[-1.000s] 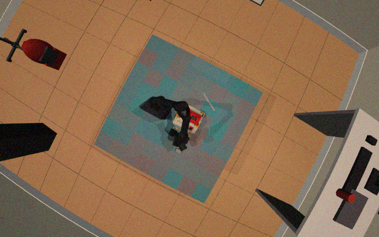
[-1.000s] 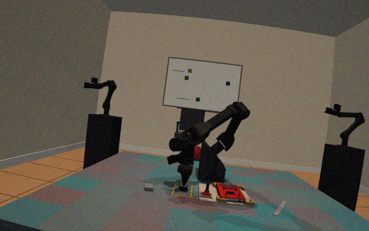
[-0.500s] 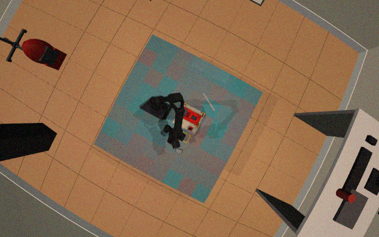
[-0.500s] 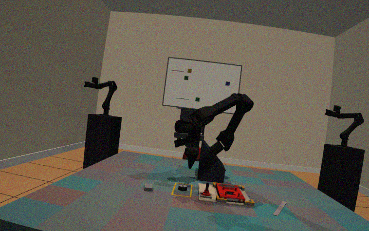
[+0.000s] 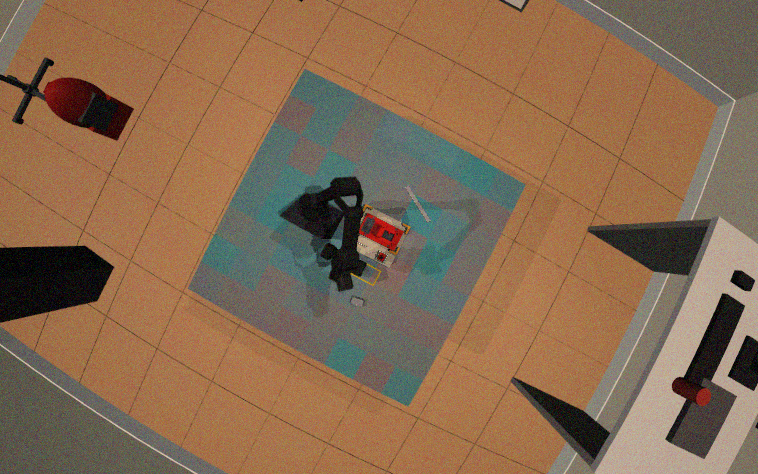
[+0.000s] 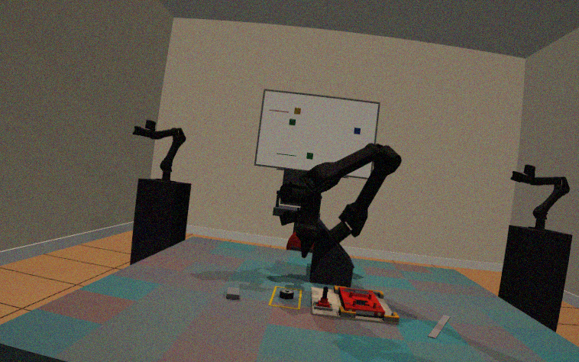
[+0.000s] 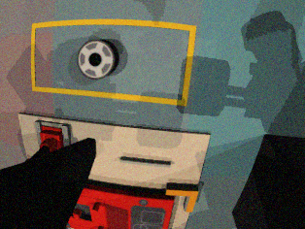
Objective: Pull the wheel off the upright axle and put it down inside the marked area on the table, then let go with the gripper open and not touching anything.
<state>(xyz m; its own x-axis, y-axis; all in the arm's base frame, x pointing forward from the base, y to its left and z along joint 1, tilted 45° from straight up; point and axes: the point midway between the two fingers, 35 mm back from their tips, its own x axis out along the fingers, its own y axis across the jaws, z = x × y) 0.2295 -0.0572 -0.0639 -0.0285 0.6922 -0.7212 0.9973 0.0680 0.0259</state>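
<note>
In the top view the wheel is hidden under the arm. One wheel [image 7: 97, 59] is seen lying inside the one yellow-outlined area [image 7: 187, 66] on the counter [image 6: 116, 310]. The gripper [image 7: 161, 201] is spread wide, holding nothing, well above.

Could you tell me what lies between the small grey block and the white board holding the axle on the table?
In the exterior view, the yellow-outlined marked area lies between the grey block and the white board, with the wheel resting inside it.
</note>
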